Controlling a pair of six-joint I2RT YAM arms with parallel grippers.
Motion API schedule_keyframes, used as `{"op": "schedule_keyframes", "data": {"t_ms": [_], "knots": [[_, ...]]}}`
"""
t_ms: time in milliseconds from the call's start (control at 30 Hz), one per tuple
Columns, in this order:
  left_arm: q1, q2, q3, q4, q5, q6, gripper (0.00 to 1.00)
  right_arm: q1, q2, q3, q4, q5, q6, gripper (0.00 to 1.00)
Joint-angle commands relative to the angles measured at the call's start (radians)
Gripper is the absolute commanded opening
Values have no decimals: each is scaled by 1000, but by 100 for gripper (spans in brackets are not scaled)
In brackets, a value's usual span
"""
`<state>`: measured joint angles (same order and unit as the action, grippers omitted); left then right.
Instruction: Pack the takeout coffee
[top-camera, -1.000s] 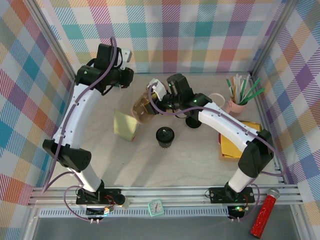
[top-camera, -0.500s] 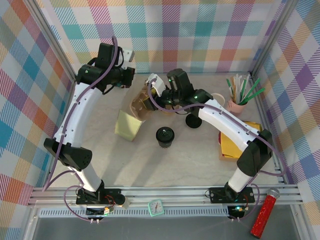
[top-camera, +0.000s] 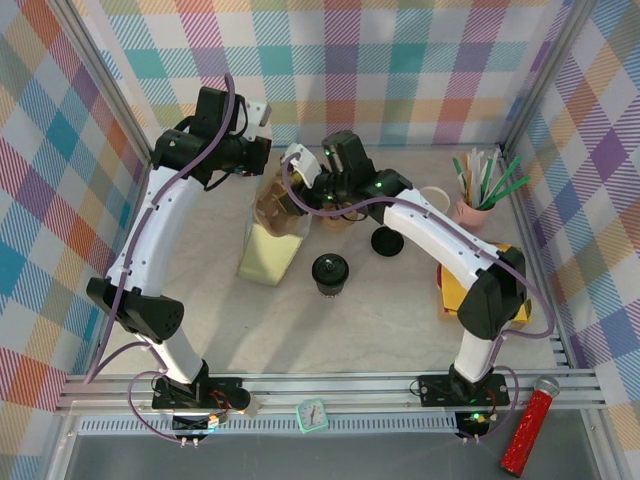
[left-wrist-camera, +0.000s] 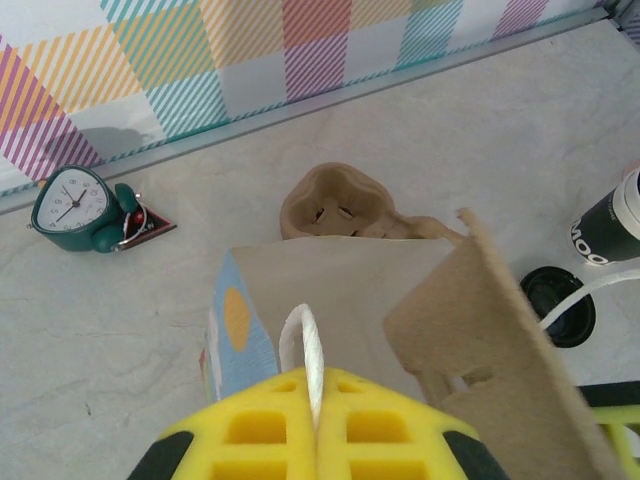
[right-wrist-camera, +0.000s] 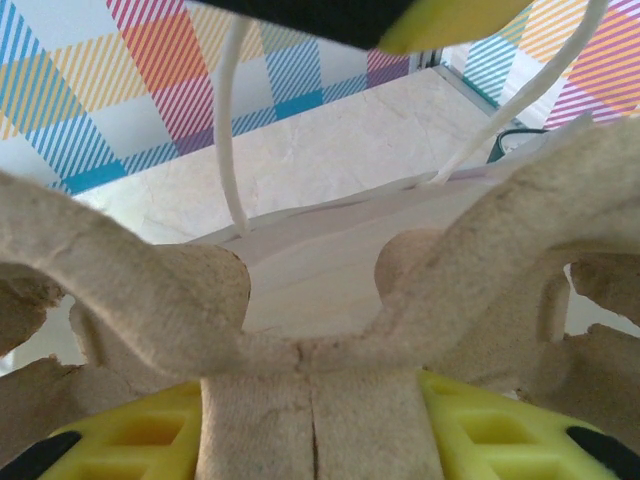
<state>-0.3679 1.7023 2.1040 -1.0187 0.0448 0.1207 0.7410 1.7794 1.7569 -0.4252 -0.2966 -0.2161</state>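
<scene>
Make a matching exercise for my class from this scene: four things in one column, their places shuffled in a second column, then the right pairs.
Things
1. takeout coffee
2. pulp cup carrier
3. white bag handle
4. pink cup of sticks

Places
A. pinched in the left pincer
B. far right corner of the table
C. pinched in the right pincer
D. standing free, right of the paper bag

Pairs: 1-D, 2-C, 3-A, 4-B
</scene>
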Motion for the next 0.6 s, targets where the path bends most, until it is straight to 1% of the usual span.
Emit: {"op": "schedule_keyframes", "data": {"t_ms": [0, 200, 567], "knots": [[-9, -41, 6, -7, 26, 10, 2, 5, 19, 50, -12, -10, -48, 45], [-9, -43, 0, -13, 19, 29, 2, 6, 34, 53, -36, -3, -94, 45], [-9, -48, -29, -19, 26, 47, 1, -3, -1, 50, -17, 64, -131, 46]]}}
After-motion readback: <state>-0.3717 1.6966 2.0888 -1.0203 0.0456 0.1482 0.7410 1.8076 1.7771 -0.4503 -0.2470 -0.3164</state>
